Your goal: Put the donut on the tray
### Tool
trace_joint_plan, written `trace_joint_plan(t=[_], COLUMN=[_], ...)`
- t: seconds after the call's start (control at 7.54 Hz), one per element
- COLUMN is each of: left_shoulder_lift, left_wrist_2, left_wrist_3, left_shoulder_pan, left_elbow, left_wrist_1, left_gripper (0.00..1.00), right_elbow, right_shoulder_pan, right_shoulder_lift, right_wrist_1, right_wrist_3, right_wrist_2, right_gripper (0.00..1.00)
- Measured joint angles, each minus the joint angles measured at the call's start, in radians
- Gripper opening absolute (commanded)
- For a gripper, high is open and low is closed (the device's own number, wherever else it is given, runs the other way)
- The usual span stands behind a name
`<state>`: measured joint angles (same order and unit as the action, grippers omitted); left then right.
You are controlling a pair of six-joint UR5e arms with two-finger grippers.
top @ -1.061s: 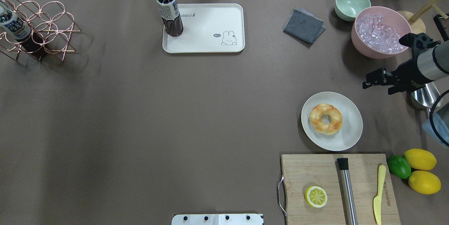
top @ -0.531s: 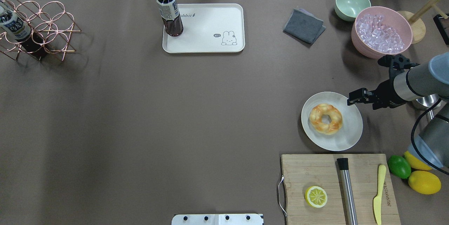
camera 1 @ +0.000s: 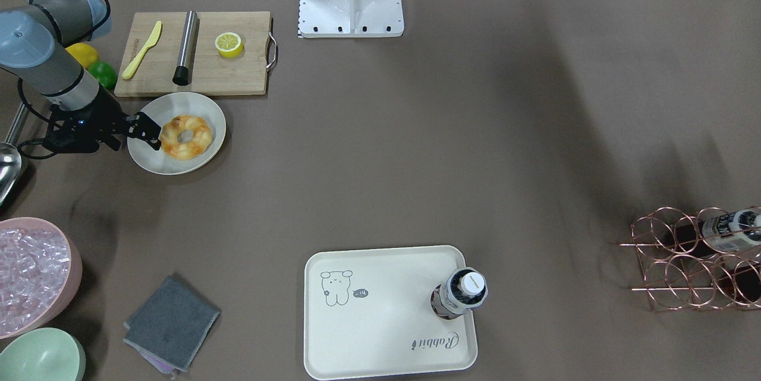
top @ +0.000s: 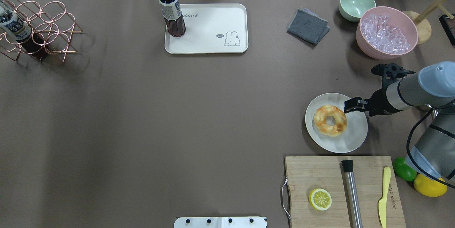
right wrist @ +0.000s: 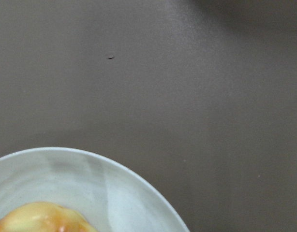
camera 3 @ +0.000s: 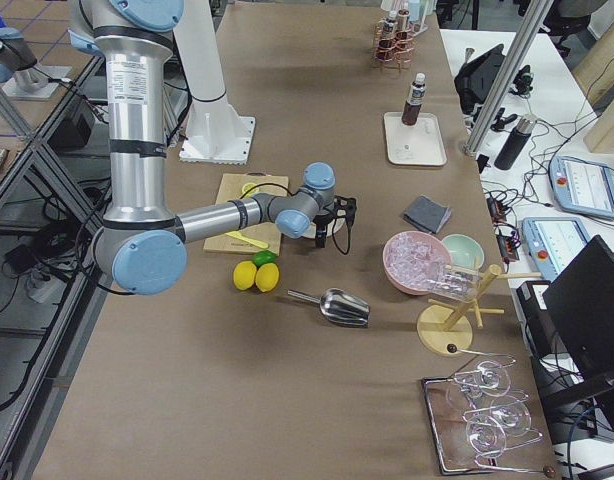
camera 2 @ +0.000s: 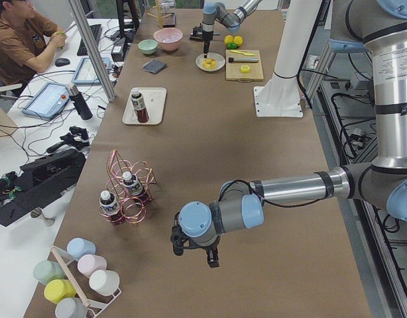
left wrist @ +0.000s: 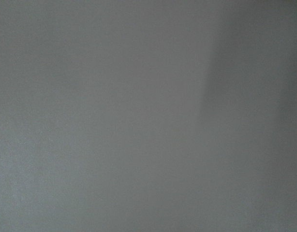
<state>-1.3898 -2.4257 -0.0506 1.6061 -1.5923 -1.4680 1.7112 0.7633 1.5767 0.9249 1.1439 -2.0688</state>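
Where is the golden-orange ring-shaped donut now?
The donut lies on the round off-white plate, right side of the overhead view, just beyond the wooden cutting board.

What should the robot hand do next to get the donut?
Probably shift across until it is over the donut, then lower. The right gripper is above the plate's rim, beside the donut and not yet around it.

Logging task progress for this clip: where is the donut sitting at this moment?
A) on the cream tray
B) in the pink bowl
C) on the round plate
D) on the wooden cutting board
C: the donut lies on the round plate, across the table from the tray, which holds only a bottle.
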Motion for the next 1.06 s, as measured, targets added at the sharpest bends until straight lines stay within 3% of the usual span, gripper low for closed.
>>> trace_joint_plan(t=[0.27, 1.06], left_shoulder_lift=[-0.003, 0.002], left_wrist_2=[-0.001, 0.002], left_wrist_3=[0.001, 0.001], left_shoulder_pan=[0.0, 0.001], left_elbow=[-0.003, -0.04], left_wrist_1=[0.0, 0.007], left_gripper=[0.98, 0.98], right_elbow=[0.002, 0.031], right_shoulder_pan=[-0.003, 0.014], right_shoulder_lift=[0.004, -0.005], right_wrist_1=[0.0, 0.0], right_wrist_3=[-0.006, 0.003], right_wrist_2=[-0.001, -0.004], right_gripper=[0.0, 0.0])
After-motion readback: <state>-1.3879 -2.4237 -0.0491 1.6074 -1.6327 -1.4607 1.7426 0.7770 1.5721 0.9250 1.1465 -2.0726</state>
